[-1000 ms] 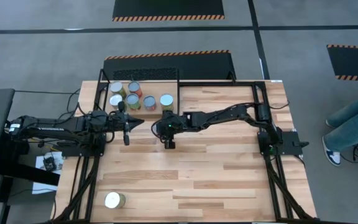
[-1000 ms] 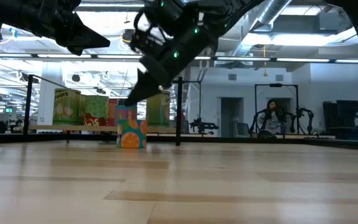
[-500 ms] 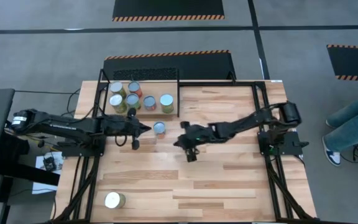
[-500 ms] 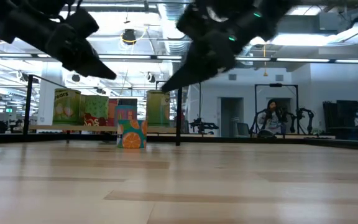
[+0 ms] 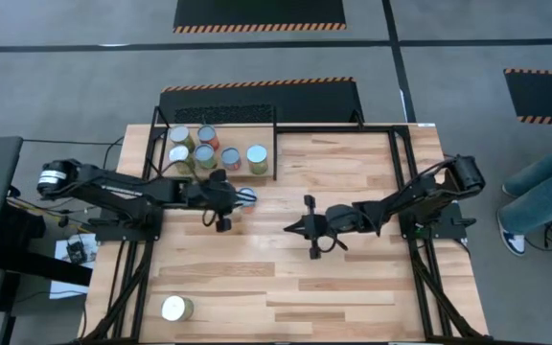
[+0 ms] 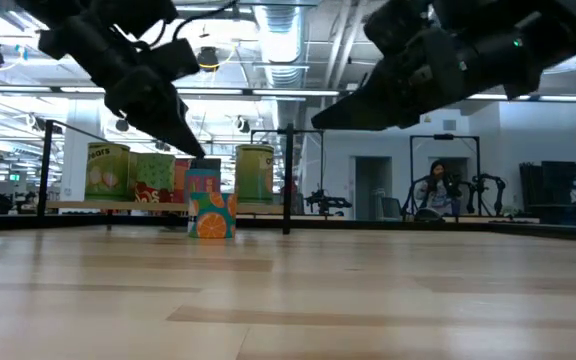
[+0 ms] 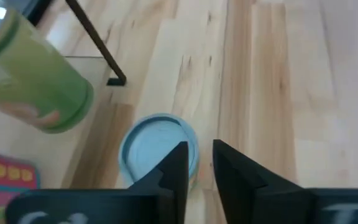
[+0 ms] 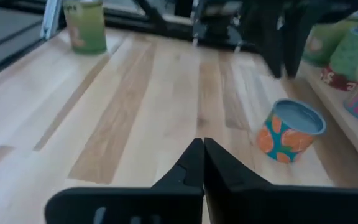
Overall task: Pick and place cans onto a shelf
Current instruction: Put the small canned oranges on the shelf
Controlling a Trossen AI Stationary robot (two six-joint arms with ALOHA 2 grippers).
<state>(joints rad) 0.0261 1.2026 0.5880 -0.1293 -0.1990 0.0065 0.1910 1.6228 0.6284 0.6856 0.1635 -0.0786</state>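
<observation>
A can (image 5: pixel 245 197) with a blue and orange label and a silver top stands upright on the table, just in front of the shelf (image 5: pixel 242 134); it also shows in the low view (image 6: pixel 211 205). Several cans stand on the shelf. My left gripper (image 5: pixel 233 198) hangs close at the can's left, its fingers nearly together, their tips over the can's top rim (image 7: pixel 159 146). I cannot tell whether they touch it. My right gripper (image 5: pixel 293 228) is shut and empty, to the right of the can (image 8: pixel 289 132) and above the table.
A green can (image 5: pixel 175 308) stands alone near the table's front left corner. The shelf's black rails (image 6: pixel 288 180) rise behind the blue can. A person sits in the room far behind the table (image 6: pixel 436 185). Bare wood lies between the two grippers.
My right gripper has drawn away from the blue and orange can toward the table's right edge and a little nearer, leaving the can standing where it was. My left gripper has gone toward the table's right edge, up to the can.
</observation>
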